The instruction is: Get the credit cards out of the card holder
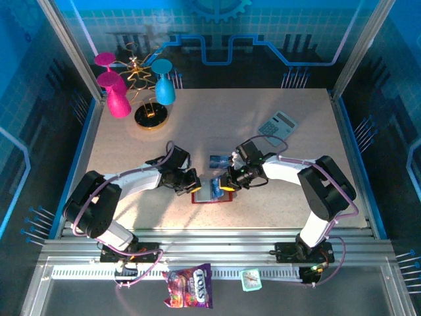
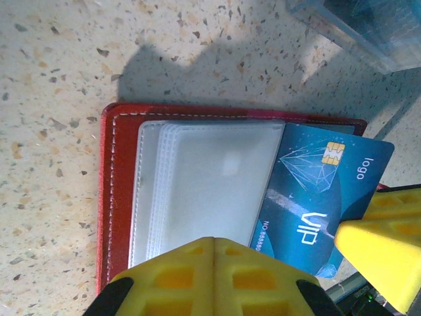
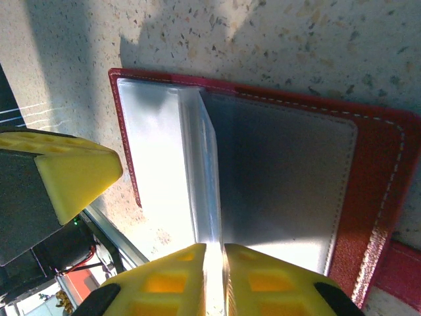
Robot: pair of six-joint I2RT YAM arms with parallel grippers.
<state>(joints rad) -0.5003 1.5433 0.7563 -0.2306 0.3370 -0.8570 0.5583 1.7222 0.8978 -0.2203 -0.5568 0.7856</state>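
From the top external view, the card holder point(image 1: 200, 197) lies open on the table point(image 1: 131, 145), low in the middle of the frame, with both arms closing in on it. The left gripper point(image 1: 189, 180) sits at its left edge and the right gripper point(image 1: 229, 180) at its right, probably one to steady it and one to draw. A loose card point(image 1: 218, 160) lies just above the holder.

From the left wrist view, the left gripper point(image 2: 214, 249) has its yellow fingers pressed together with nothing between them. They are over the lower edge of the card holder point(image 2: 118, 197), likely to pin it flat. The blue card point(image 2: 322, 191) sticks halfway out of the clear sleeves point(image 2: 204, 184) toward the right, where a yellow finger point(image 2: 385, 240) of the right gripper overlaps its lower corner.

From the right wrist view, the right gripper point(image 3: 214, 253) shows its fingers almost closed, pinching a thin leaf seen edge-on. That leaf is probably the blue card, gripped at its end for a straight pull. The card holder point(image 3: 368, 197) spreads across the frame, and a left finger point(image 3: 75, 174) rests at its left edge.
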